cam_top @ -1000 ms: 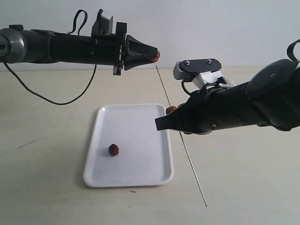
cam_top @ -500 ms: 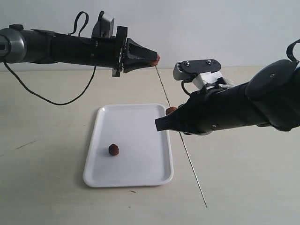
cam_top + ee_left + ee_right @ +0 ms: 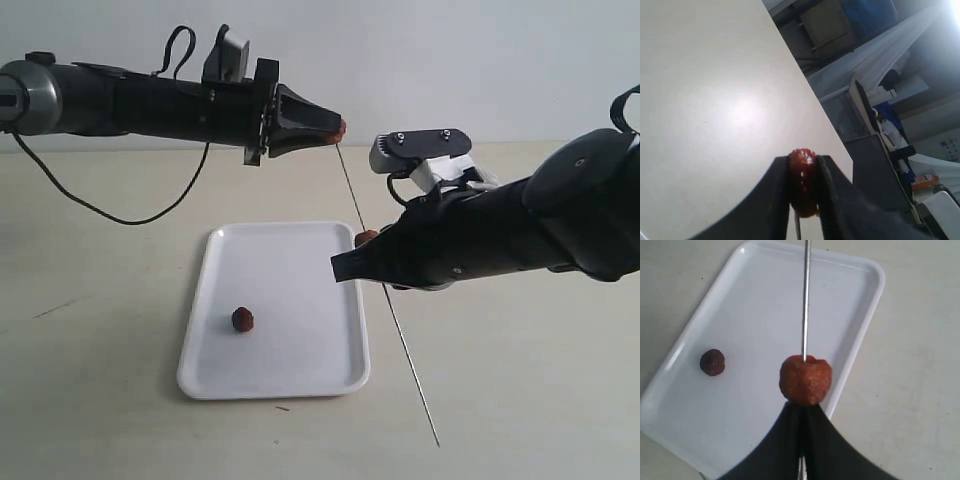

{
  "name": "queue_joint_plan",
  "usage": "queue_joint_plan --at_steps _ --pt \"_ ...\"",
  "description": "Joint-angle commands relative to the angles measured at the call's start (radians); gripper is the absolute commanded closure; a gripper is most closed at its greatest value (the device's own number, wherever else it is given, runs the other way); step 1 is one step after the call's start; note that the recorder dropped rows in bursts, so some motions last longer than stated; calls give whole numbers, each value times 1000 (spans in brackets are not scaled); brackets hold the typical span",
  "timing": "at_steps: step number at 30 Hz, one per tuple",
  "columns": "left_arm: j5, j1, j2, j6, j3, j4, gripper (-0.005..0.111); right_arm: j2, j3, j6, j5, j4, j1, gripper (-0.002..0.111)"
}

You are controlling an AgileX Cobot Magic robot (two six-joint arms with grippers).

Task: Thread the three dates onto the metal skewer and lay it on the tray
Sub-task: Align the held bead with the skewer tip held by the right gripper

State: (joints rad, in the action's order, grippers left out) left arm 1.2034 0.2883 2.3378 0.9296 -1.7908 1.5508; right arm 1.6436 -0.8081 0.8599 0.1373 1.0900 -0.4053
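Note:
My left gripper [image 3: 336, 127] is shut on a glossy reddish-brown date [image 3: 802, 177], held in the air above the tray's far end. The thin metal skewer [image 3: 401, 335] slants in the air above the table, and its top end [image 3: 797, 227] touches that date. My right gripper [image 3: 803, 407] is shut on the skewer partway along. A second date [image 3: 805, 379] is threaded on the rod just beyond its fingertips. The third date [image 3: 243, 319] lies loose on the white tray [image 3: 300, 375].
The tray's right rim [image 3: 860, 335] lies directly below the held skewer. The skewer's lower end [image 3: 436, 441] hangs in the air above the tabletop near the front. A black cable [image 3: 110, 212] trails from the left arm over the table's back left.
My left gripper has shifted slightly right and down with its date, onto the skewer's top end. The right gripper, skewer and tray have stayed put.

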Motion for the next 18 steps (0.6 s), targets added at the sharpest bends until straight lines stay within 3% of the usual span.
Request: queue_joint_plan --at_steps 1,18 --pt "18 27 -6 4 0 -24 88 -4 -8 4 -25 2 -2 108" --pt "18 42 -6 -17 0 -68 88 -4 -47 4 -86 2 -2 108"
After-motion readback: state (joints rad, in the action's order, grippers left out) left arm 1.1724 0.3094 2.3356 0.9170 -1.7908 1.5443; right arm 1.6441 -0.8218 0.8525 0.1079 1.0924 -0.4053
